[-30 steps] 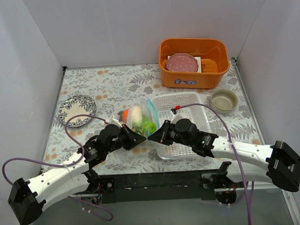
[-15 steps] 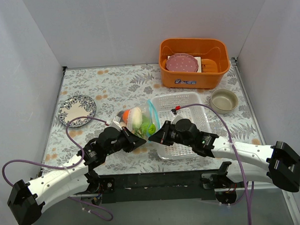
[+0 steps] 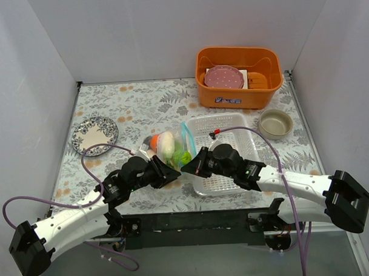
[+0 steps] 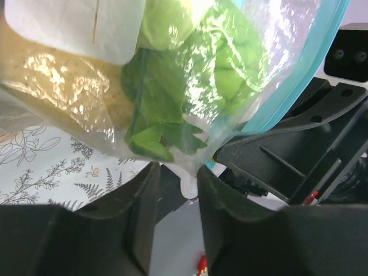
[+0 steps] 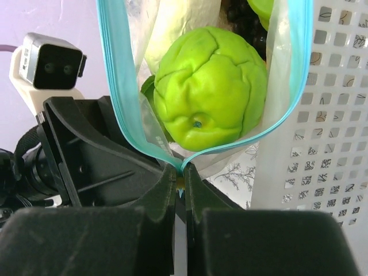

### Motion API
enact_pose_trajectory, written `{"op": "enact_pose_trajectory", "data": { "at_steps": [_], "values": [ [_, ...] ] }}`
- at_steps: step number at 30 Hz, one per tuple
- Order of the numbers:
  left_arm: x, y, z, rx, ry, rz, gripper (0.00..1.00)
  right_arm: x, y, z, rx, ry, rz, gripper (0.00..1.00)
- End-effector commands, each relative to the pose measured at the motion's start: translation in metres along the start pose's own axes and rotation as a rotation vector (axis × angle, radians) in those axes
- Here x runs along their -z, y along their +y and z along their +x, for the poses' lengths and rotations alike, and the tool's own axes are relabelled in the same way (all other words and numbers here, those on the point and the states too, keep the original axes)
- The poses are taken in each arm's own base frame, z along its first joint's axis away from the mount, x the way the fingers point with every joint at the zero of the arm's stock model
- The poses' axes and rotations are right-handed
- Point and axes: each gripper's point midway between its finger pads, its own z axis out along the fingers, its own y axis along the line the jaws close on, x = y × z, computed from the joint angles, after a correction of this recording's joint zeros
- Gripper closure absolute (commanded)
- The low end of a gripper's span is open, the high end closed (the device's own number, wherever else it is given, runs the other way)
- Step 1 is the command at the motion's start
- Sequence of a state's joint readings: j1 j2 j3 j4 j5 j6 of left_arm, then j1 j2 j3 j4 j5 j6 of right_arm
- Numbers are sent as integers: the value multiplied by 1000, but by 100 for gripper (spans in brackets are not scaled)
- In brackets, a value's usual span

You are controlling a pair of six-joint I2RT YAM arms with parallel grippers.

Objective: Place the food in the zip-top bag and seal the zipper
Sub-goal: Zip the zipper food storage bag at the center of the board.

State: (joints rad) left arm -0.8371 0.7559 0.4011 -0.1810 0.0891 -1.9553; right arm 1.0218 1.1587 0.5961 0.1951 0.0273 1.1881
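The zip-top bag (image 3: 171, 148) lies between both grippers, holding the food: a white radish (image 3: 166, 143), an orange (image 3: 154, 141) and a green pepper (image 5: 210, 86). Its mouth gapes, the light blue zipper (image 5: 119, 86) curving around the pepper. My right gripper (image 5: 180, 169) is shut on the zipper's near end, beside the tray's left edge (image 3: 187, 169). My left gripper (image 4: 175, 178) stands open at the bag's near right corner. A clear bag (image 4: 190, 75) corner hangs loosely between its fingers. Leafy green food (image 4: 172, 115) shows through the plastic.
A clear perforated tray (image 3: 220, 119) lies right of the bag, under my right arm. An orange bin (image 3: 238, 100) with a pink plate (image 3: 224, 77) stands at the back. A tan bowl (image 3: 275, 123) sits right, a patterned plate (image 3: 94, 135) left.
My left gripper has opened and let go of the bag's corner, after drawing slightly toward the near edge. The right gripper keeps its grip on the zipper.
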Motion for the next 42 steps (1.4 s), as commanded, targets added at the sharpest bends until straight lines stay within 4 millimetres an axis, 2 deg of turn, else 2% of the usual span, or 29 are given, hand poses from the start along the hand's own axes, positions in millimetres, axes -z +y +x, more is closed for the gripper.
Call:
{"op": "enact_pose_trajectory", "data": {
  "at_steps": [1, 5, 10, 12, 13, 14, 15, 17, 18, 22, 31, 33, 34, 38, 42],
  "values": [
    [7, -6, 1, -2, 4, 19, 64, -3, 19, -11, -82, -83, -84, 95],
    [10, -11, -3, 15, -22, 45, 56, -4, 14, -5, -156, -86, -90, 96],
    [14, -15, -8, 45, -59, 78, 54, 1, 11, 2, -227, -111, -113, 96],
    [14, -14, -8, 53, -60, 75, 56, 4, 10, 3, -276, -121, -147, 97],
    [13, -13, -8, 56, -59, 75, 60, 6, 10, 4, -292, -124, -161, 97],
    [13, -13, -8, 59, -56, 74, 62, 7, 2, 7, -307, -127, -159, 97],
    [12, -13, -7, 60, -52, 72, 64, 10, 8, 4, -328, -138, -190, 97],
    [13, -14, -6, 60, -48, 81, 68, 11, -2, 5, -351, -151, -177, 97],
    [12, -14, -6, 63, -44, 78, 68, 15, 3, 2, -368, -160, -215, 97],
    [11, -10, -3, 67, -36, 75, 68, 20, 1, 1, -405, -171, -247, 97],
    [5, -9, 3, -3, -1, 97, 67, 20, 7, 3, -414, -149, -260, 97],
    [7, -13, 3, -19, -7, 123, 66, 17, 3, 6, -410, -136, -233, 97],
    [8, -22, 3, -31, -2, 165, 67, 16, 3, 7, -409, -131, -232, 97],
    [4, -22, 6, -38, 19, 160, 67, 13, 6, 9, -403, -118, -229, 97],
    [3, -32, 8, -50, 35, 205, 70, 9, 8, 13, -391, -91, -221, 97]
  ]
}}
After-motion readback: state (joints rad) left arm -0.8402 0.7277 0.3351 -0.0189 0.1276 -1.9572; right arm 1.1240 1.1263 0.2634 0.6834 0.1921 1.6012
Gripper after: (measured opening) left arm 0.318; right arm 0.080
